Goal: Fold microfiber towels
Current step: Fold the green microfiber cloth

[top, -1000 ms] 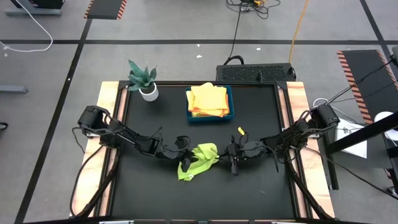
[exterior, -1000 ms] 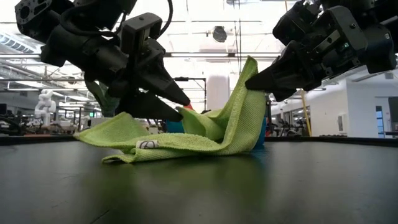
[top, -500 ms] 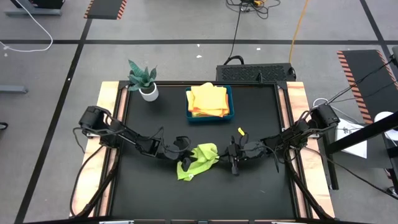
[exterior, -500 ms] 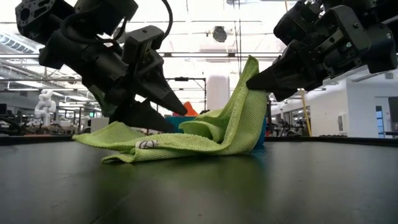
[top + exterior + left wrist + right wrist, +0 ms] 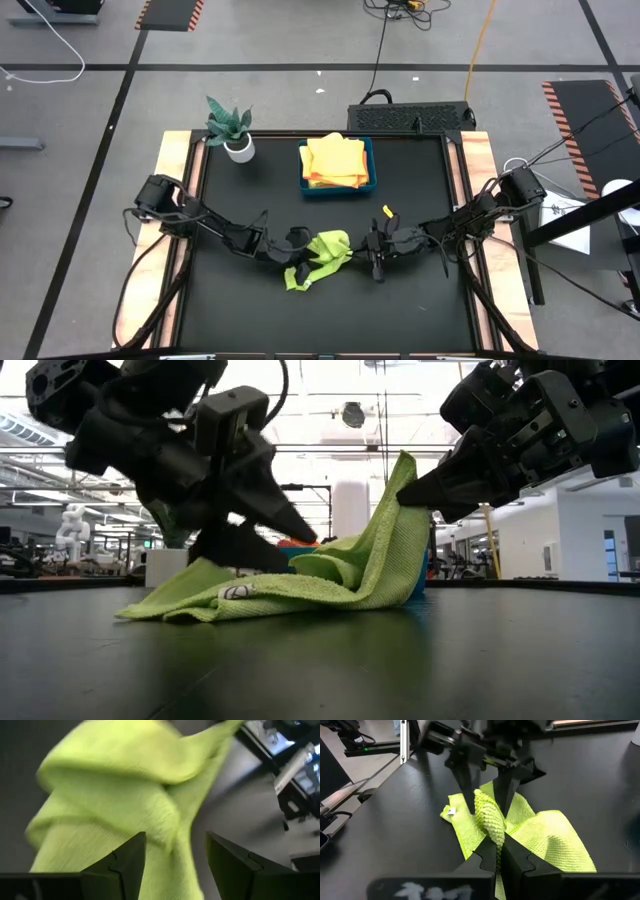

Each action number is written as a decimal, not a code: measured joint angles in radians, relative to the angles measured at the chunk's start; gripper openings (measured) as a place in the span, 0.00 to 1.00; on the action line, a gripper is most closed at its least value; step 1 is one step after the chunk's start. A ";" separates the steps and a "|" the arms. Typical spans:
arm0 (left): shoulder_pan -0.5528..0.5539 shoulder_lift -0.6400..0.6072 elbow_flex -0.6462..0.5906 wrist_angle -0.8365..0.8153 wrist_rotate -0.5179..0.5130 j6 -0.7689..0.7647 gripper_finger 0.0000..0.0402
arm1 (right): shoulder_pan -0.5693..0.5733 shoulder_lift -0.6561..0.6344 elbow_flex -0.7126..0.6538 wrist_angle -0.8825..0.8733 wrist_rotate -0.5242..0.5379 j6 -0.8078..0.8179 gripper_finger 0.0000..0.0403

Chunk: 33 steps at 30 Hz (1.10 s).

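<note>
Lime-green towel point(image 5: 318, 257) lies crumpled on the table point(image 5: 420, 190), well in front of the blue tray point(image 5: 338, 186), which holds folded yellow towels point(image 5: 334, 160). The right claw point(image 5: 496, 854) is clamped on the green towel's right corner and holds it raised, likely to keep that edge taut for folding. The left claw point(image 5: 175, 855) stands open at the towel's left side, fabric between its fingers, gripping nothing. The towel's long axis runs from its front-left end on the table up to the raised corner.

Past my jaws, at the far left of the black table point(image 5: 420, 300), stands a small potted plant point(image 5: 232, 127). A blue tray point(image 5: 338, 187) sits far centre, and a small yellow marking on the right claw shows right of middle.
</note>
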 joint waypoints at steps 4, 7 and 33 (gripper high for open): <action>-0.010 -0.009 0.056 -0.066 -0.008 0.190 0.51 | 0.000 0.000 0.000 -0.003 0.001 0.000 0.00; -0.017 -0.026 0.123 -0.229 -0.039 0.283 0.51 | 0.000 0.000 0.000 -0.006 0.001 0.000 0.00; -0.167 0.102 0.317 -0.543 -0.425 0.851 0.51 | 0.000 0.000 0.000 -0.002 0.003 -0.014 0.00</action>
